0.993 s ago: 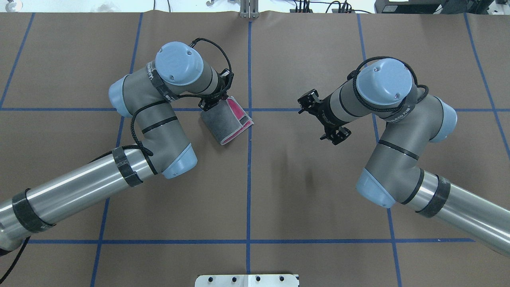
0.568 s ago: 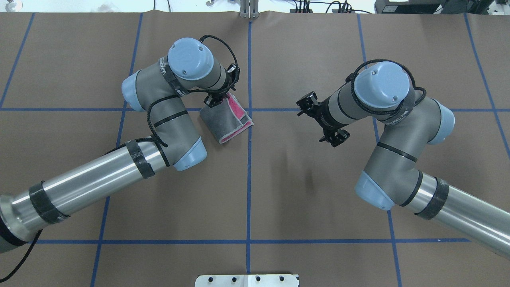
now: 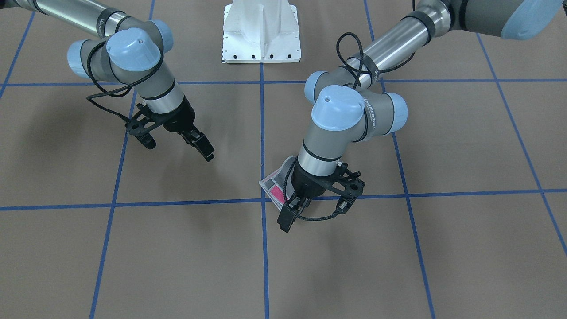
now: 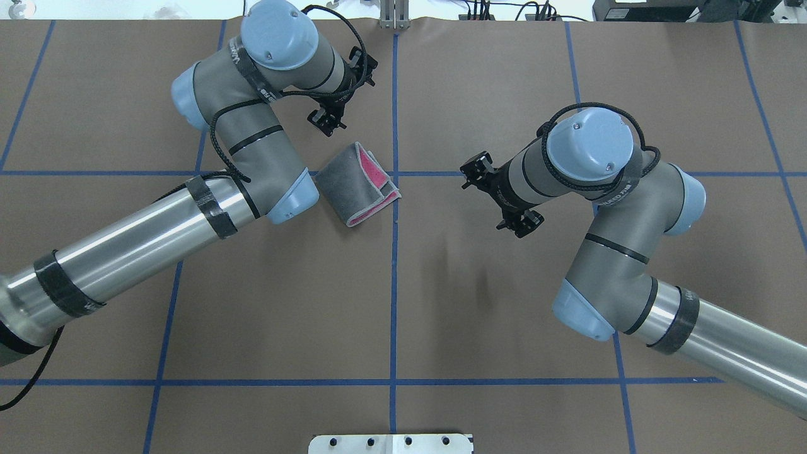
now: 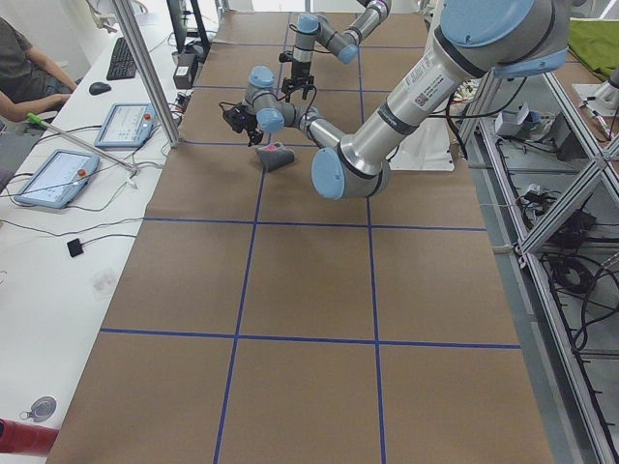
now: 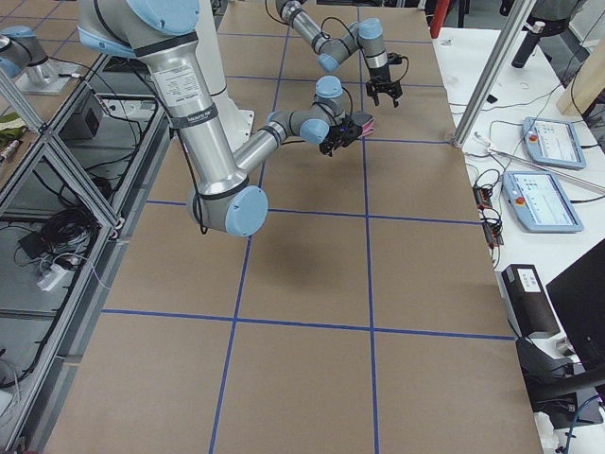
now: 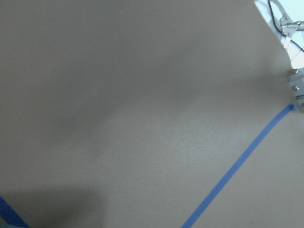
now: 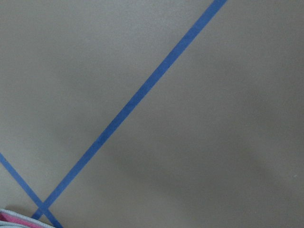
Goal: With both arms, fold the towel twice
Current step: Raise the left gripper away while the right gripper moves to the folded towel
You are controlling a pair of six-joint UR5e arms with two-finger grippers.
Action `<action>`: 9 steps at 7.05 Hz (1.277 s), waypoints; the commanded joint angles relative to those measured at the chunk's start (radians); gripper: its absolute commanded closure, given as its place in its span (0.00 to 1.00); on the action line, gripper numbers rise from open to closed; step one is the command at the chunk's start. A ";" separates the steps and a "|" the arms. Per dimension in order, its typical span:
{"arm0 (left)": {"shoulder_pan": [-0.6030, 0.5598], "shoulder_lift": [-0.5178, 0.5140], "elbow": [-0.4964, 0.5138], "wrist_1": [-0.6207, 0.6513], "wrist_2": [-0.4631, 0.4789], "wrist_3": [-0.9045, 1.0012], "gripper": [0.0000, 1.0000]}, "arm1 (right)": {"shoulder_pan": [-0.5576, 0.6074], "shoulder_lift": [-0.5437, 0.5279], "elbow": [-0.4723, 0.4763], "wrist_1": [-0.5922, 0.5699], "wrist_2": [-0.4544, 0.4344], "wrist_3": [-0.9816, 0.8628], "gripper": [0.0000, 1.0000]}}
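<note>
the towel [image 4: 357, 185] lies folded on the brown counter [image 4: 441, 302], dark grey face up with a pink strip and light edging along the side towards the right end effector [image 4: 498, 195]. one corner sits by the crossing of two blue tape lines [image 4: 394, 284].

the left end effector [image 4: 345, 93] has its fingers spread apart and holds nothing. the towel is just on the robot's side of it, not touching it. from across the counter the left end effector [image 3: 315, 212] covers most of the towel [image 3: 273, 186], and it seems to hang above the cloth rather than rest on it, though height is hard to judge here.

the right end effector [image 3: 177, 148] also has its fingers wide apart and empty, tilted down towards the counter. the towel is well off to its side, between the two end effectors and much nearer the left one.

the right wrist camera catches only a sliver of the towel [image 8: 14, 222] at its lower corner, beside a tape crossing. the left wrist camera shows bare counter and two tape lines
</note>
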 commanded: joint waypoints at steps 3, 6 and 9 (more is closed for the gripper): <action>-0.020 0.246 -0.343 0.076 -0.122 0.007 0.00 | -0.076 0.202 -0.159 0.012 -0.119 0.023 0.00; -0.021 0.298 -0.414 0.077 -0.128 0.007 0.00 | -0.082 0.319 -0.384 0.252 -0.132 0.138 0.01; -0.021 0.300 -0.413 0.077 -0.128 0.007 0.00 | -0.101 0.353 -0.442 0.258 -0.132 -0.132 0.05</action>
